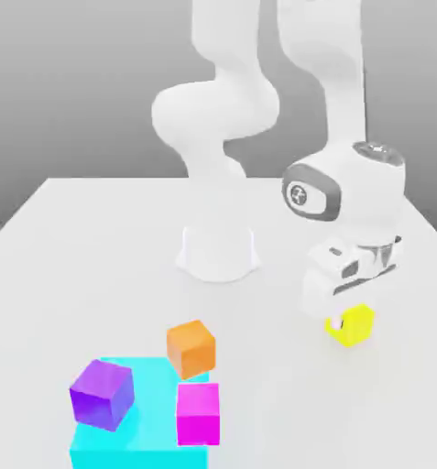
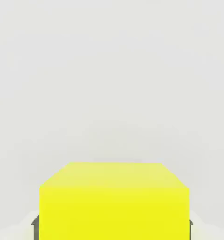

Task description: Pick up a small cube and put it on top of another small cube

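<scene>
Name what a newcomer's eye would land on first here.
The bright cyan block stands out low toward the exterior view's left, with purple, orange and magenta cubes clustered at it. Next comes the vivid yellow cube toward the exterior view's right, with the white arm's fingers against two opposite sides.

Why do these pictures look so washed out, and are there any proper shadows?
In the exterior view, the white arm nearly blends into the pale tabletop, with hardly any shadow; the purple cube has lighter and darker faces. In the hand view, the yellow cube's upper band looks paler, and the background is an almost even light grey.
</scene>
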Tool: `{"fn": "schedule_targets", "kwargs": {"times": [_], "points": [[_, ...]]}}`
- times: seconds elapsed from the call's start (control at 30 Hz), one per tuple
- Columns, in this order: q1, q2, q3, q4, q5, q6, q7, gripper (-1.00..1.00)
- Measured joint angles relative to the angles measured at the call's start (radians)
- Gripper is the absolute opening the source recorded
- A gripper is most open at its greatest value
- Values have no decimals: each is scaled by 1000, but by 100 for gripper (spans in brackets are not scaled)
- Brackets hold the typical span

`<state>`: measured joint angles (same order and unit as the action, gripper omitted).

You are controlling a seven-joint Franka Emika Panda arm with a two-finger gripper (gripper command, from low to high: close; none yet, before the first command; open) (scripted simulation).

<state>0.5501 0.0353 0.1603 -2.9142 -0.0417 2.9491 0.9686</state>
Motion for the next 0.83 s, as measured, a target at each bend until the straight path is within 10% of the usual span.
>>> {"fn": "schedule_targets", "kwargs": {"times": [0.57, 0.7, 0.73, 0.83], "points": [[-442, -44, -268, 504, 47, -548, -414, -100], [-508, 49, -253, 530, 60, -481, -461, -100], [-505, 75, -250, 524, 63, -450, -464, 100], [-505, 75, -250, 524, 63, -450, -464, 100]]}}
